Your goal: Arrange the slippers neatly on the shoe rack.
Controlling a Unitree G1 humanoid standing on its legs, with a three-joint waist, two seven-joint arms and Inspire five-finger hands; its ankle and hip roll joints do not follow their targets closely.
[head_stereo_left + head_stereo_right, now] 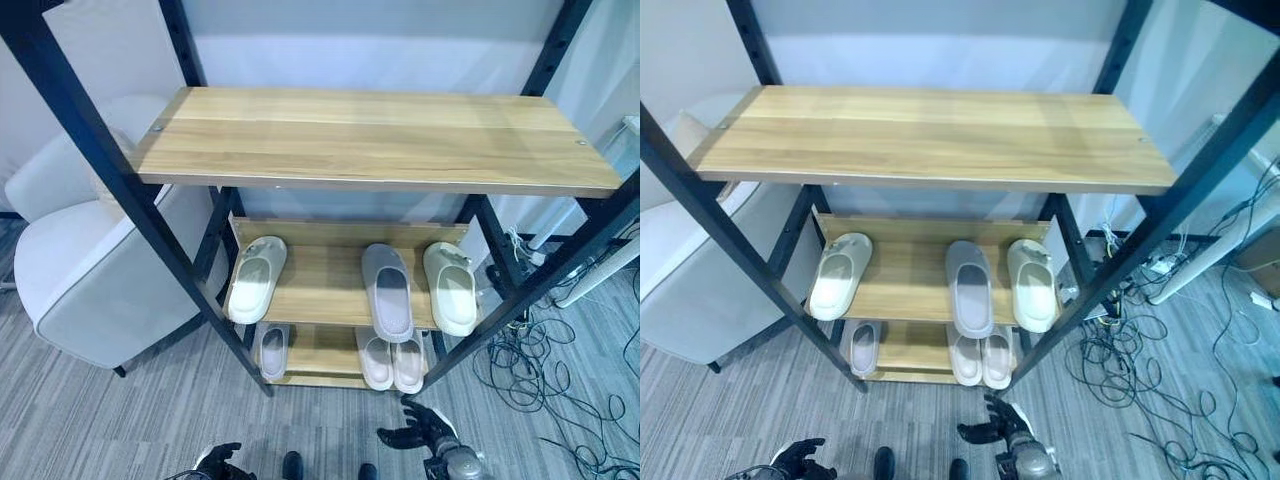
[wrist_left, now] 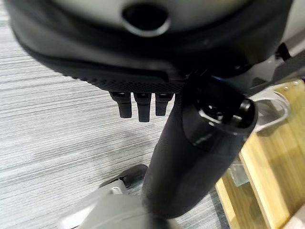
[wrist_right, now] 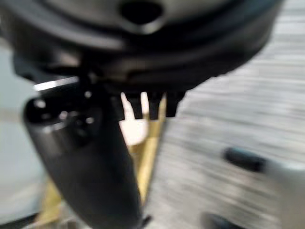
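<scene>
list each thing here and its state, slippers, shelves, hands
top shelf: bare
middle shelf: holds three slippers
cream slipper: left end, angled, alone
grey slipper: heel sticking past the front edge
second cream slipper: right end, beside the grey one
bottom shelf: one lone slipper left, a side-by-side pair right
left hand: low, holding nothing
right hand: open, empty, below the rack

Black metal posts frame the shoe rack [image 1: 90,130], with shelves of pale, streaky wood grain. On the middle shelf sits a cream slipper [image 1: 256,277], then a soft grey slipper [image 1: 387,291], then another cream slipper [image 1: 451,287]. Down on the bottom shelf, a grey slipper [image 1: 273,350] and a pale pink-beige pair [image 1: 392,361]. The floor [image 1: 120,420] is grey carpet in fine stripes. A white armchair [image 1: 80,260] stands alongside. Both hands, left hand [image 1: 222,461] and right hand [image 1: 420,430], are dark black.
</scene>
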